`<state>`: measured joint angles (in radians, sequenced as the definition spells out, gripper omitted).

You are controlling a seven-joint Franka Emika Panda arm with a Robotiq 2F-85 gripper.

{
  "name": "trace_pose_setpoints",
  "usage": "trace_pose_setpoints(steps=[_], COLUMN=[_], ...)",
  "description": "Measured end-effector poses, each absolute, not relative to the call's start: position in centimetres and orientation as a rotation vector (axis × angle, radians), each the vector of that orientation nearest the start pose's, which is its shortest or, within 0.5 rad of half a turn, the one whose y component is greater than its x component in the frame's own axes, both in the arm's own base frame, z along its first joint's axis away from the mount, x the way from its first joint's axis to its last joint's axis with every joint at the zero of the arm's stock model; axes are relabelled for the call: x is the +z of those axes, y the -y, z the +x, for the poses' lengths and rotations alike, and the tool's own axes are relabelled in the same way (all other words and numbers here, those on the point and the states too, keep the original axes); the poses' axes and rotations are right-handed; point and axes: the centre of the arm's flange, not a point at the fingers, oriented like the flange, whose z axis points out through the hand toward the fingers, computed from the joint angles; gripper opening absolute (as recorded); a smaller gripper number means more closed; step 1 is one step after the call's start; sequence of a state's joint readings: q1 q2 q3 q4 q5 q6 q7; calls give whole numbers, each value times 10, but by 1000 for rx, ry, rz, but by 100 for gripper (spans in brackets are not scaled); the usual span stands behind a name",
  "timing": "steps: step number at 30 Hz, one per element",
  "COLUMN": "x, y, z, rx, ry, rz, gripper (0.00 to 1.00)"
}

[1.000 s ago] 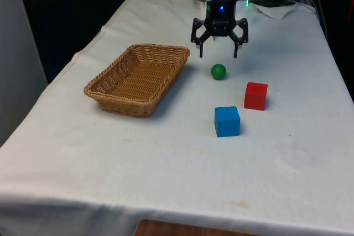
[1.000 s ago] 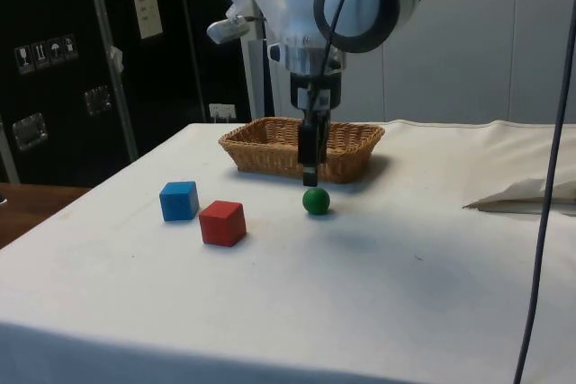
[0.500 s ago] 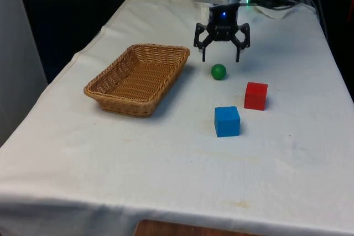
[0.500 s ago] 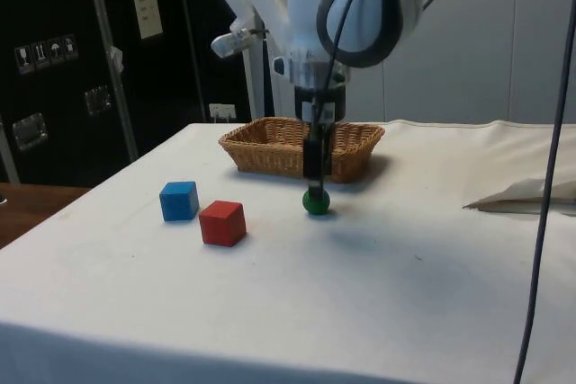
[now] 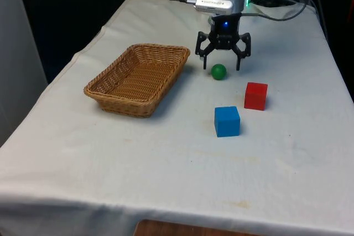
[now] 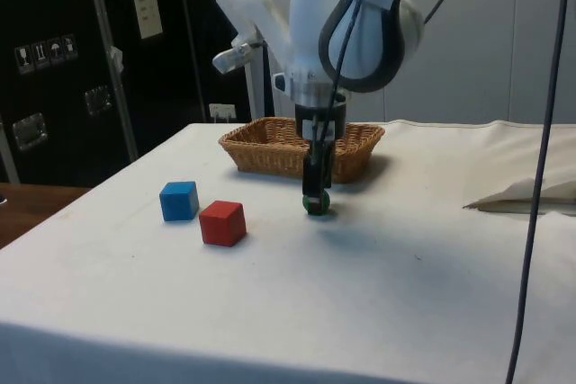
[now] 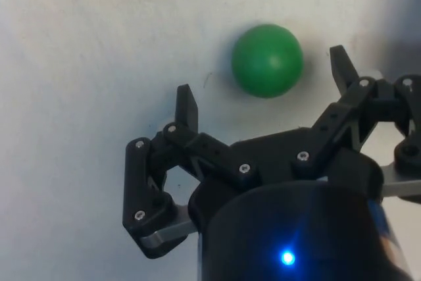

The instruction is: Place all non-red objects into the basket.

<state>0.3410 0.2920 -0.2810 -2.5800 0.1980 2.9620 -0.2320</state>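
The black two-finger gripper (image 5: 220, 66) is low over the small green ball (image 5: 218, 71), with its fingers spread wide and holding nothing.

In the wrist view the small green ball (image 7: 267, 60) lies on the white cloth (image 7: 79, 44) between the two fingertips (image 7: 187, 104), and neither of them touches it. In the side view the gripper (image 6: 315, 197) hangs straight down just in front of the ball (image 6: 316, 205), close to the cloth. The rectangular woven wicker basket (image 5: 138, 79) stands at the front view's left of the ball, near it but apart. The red cube (image 5: 255, 95) sits nearer the camera at the front view's right of the ball, and the blue cube (image 5: 227, 121) is nearer still, well apart from the basket. In the side view the blue cube (image 6: 179, 200) and the red cube (image 6: 222, 222) stand just beside each other, not touching.
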Motion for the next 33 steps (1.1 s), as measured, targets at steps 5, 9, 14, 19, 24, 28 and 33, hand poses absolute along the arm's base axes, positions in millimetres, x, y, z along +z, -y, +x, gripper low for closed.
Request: trace_pose_setpoints(steps=[5, 9, 14, 19, 24, 28, 33], x=[166, 163, 163, 162, 163, 168, 186], y=[-7, -7, -8, -8, -7, -7, -4], z=[450, 450, 450, 450, 450, 453, 454], rx=[-173, -181, -184, -187, -189, -211, -225], ry=[184, 181, 181, 180, 179, 176, 181], rz=[-3181, -3184, -3185, -3186, -3186, -3182, -3166], gripper=[96, 70, 3, 0, 0, 0, 0])
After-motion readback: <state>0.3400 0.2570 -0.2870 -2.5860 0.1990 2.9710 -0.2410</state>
